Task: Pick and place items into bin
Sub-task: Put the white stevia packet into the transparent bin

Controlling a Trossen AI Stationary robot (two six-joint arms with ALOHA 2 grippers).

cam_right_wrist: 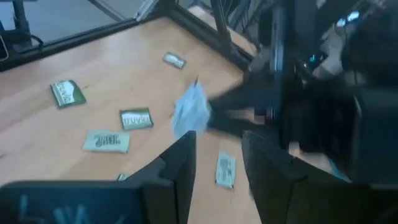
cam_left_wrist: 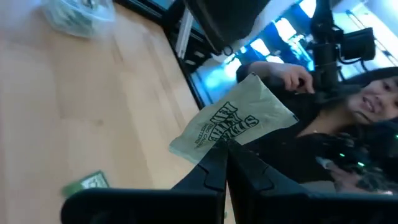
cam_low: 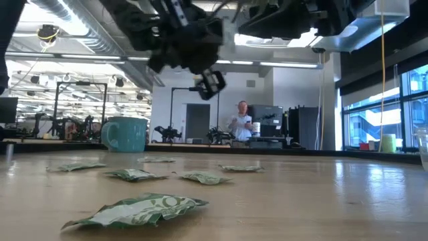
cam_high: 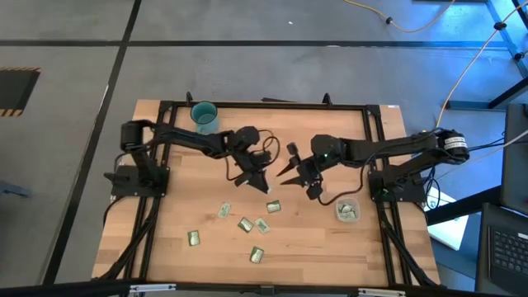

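Wooden table [cam_high: 330, 247]: loose foil packets [cam_high: 247, 224] scattered near its front edge. Clear bin [cam_high: 346, 211]: front right, packets inside. Left gripper [cam_high: 266, 188]: mid-table, fingers clamped on a pale green packet [cam_left_wrist: 233, 118], raised. Right gripper [cam_high: 283, 172]: facing it, fingers apart, nothing between them.

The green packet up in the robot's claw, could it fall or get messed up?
Maybe. The left gripper pinches the packet only by one edge, so it might slip out. The open right gripper is very close, as if to take it; a missed handover could drop it. The bin sits far off by the right arm's base.
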